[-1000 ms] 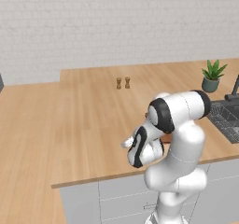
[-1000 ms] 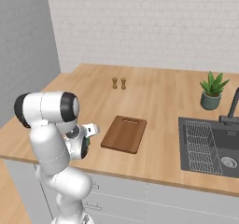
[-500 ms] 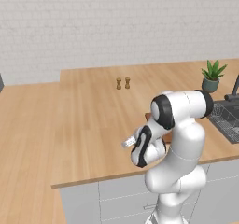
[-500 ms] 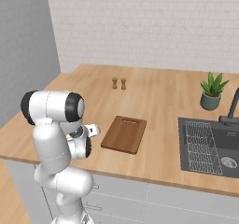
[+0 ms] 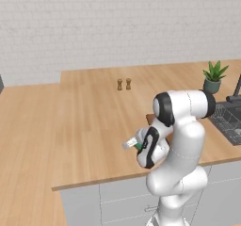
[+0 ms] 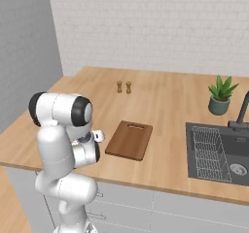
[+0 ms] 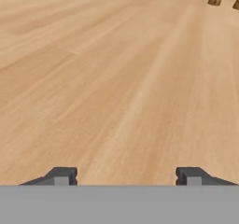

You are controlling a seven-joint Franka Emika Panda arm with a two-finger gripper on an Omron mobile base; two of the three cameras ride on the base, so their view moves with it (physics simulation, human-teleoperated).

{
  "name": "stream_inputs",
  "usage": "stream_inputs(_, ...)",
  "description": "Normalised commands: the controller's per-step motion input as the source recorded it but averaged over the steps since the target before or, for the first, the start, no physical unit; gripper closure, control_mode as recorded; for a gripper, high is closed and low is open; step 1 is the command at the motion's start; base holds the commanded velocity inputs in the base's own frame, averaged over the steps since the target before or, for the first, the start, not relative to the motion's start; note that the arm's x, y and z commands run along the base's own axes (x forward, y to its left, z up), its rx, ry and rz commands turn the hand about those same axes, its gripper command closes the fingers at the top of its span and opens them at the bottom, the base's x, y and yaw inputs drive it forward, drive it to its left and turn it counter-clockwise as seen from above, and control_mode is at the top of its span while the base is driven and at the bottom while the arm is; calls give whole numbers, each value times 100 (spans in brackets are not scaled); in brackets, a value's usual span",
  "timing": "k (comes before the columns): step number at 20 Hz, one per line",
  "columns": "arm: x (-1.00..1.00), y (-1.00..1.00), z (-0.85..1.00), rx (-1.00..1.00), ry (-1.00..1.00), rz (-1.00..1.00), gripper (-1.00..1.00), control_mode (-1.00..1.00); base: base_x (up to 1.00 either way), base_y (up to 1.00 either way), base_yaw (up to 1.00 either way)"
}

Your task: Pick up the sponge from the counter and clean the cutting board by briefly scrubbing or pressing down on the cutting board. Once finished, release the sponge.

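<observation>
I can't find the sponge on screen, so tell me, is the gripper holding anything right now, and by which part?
Nothing is held. In the hand view the gripper has its two dark fingers spread apart, with bare light wood-grain counter between them.

Two shakers [image 6: 123, 87], plant [image 6: 220, 97] (potted), sink [image 6: 220, 152]

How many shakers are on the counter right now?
2. The left shaker and right shaker stand side by side, apart, toward the back of the counter, beyond the cutting board. The arm could hide others.
</observation>
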Motion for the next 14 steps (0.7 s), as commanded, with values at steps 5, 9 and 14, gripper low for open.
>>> stream_inputs(5,73,61,-60,-2,50,-27,-100,-100,0,0,0)
stream_inputs(9,80,69,-33,-3,53,-46,-100,-100,0,0,0)
stream_inputs(14,72,50,-12,-9,49,-52,-100,-100,0,0,0)
